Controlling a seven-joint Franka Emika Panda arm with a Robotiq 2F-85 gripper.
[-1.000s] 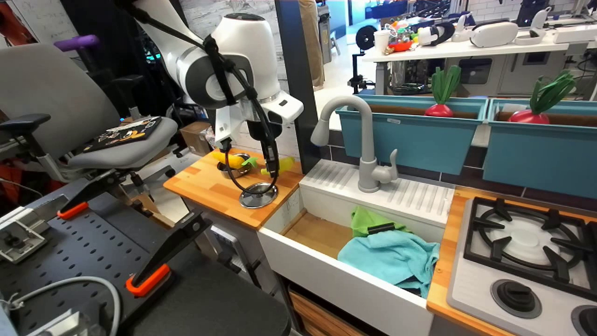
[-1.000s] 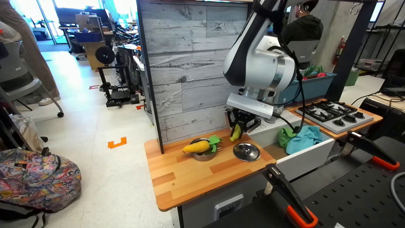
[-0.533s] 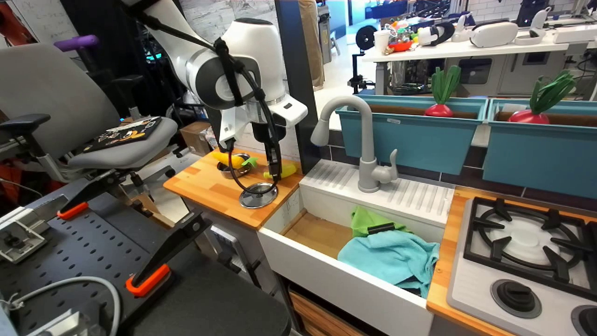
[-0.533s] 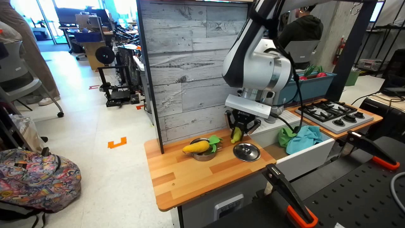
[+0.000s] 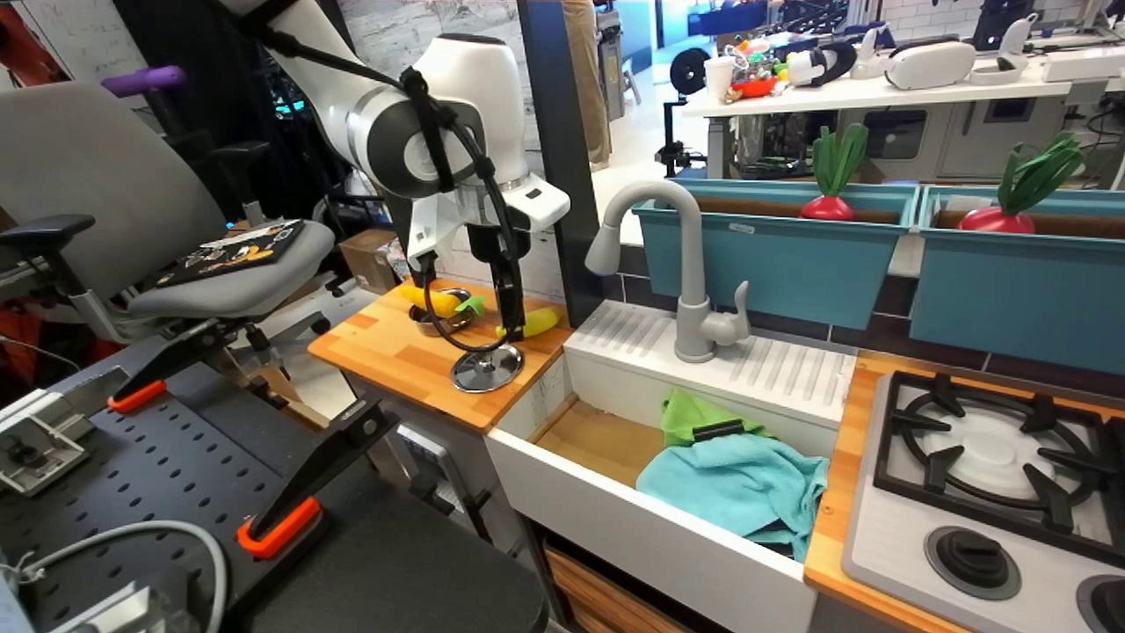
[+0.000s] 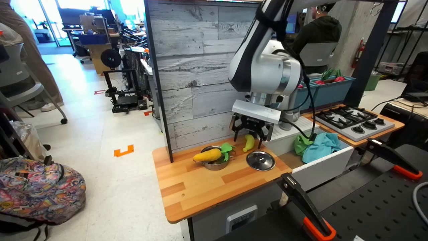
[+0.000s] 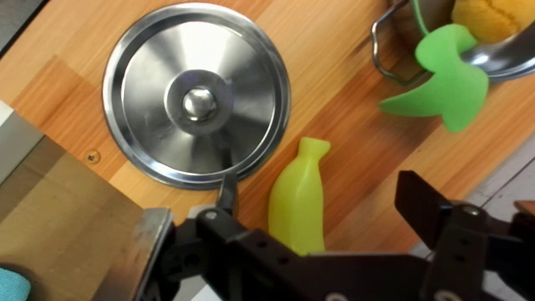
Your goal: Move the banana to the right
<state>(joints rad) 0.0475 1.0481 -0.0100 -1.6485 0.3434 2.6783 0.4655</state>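
The banana [image 7: 296, 200], a small yellow-green toy, lies on the wooden counter [image 7: 347, 108]; both exterior views also show the banana [image 6: 249, 142] [image 5: 542, 322] near the back wall. My gripper [image 7: 317, 182] stands open above it, one finger on each side. The banana is nearer the finger [image 7: 228, 192] beside the metal lid, with a wider gap to the finger [image 7: 418, 200] across from it. Neither finger appears to touch it. Its lower end is hidden behind the gripper's body in the wrist view.
A round metal lid [image 7: 246, 79] lies beside the banana. A metal pot [image 6: 215, 166] holds a yellow toy vegetable [image 6: 208, 155] with green leaves [image 7: 464, 88]. The white sink [image 5: 650, 536] with cloths [image 5: 738, 479] adjoins the counter; a grey faucet [image 5: 692, 264] rises behind it.
The jaws have gone from shut on the banana to open, and the banana has come down onto the counter. The arm has shifted slightly toward the pot.
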